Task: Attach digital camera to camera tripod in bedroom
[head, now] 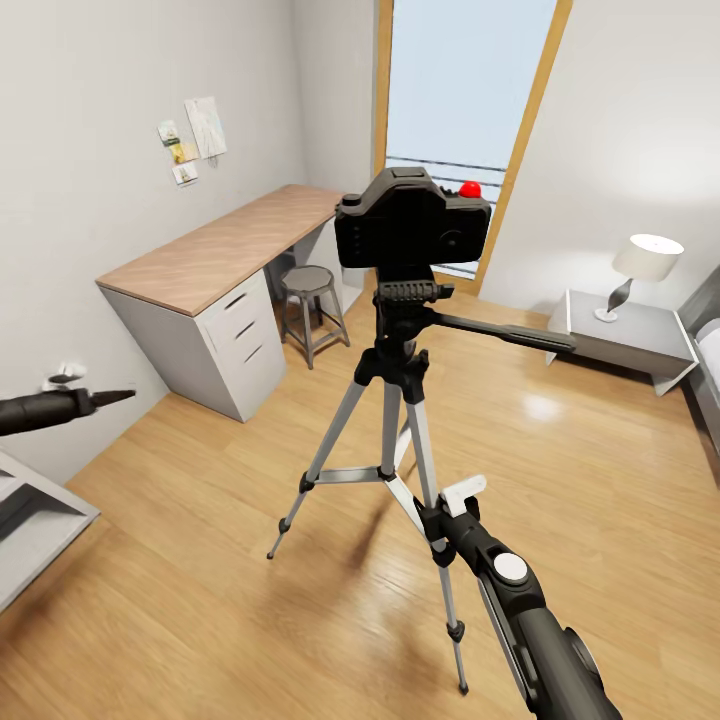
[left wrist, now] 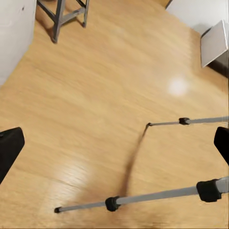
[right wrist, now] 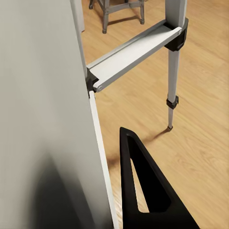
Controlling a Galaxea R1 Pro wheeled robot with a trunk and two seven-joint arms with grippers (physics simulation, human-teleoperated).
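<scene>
1. Black, boxy digital camera (head: 412,228) with a round red button on top sits on the black head of the tall silver-legged camera tripod (head: 390,420), mid-floor in the bedroom, on light wood planks. From the head view the body looks seated squarely on the plate; I cannot confirm it is locked.
2. Long black pan handle (head: 500,333) sticks out sideways from the head toward the white bedside table (head: 640,345) with its lamp.
3. Right gripper (head: 450,512) is low, right against the near tripod leg, well below the camera. In the right wrist view one black triangular finger (right wrist: 143,191) lies beside the leg and silver cross-brace (right wrist: 136,53); the other finger is not clear, so I cannot tell whether the jaws are spread or closed.
4. Left gripper (head: 118,396) hangs off to the side, well apart from the tripod, near the grey wall and the wood-topped desk (head: 220,245). The left wrist view shows its dark fingertips at opposite frame edges with bare floor and two tripod legs between: jaws released, holding nothing.
5. Key relation: the camera lies straight up the tripod's vertical axis from the right jaws; the right arm is nearer.
6. Judgement: task appears essentially complete; any further move should clear the leg without nudging it.
</scene>
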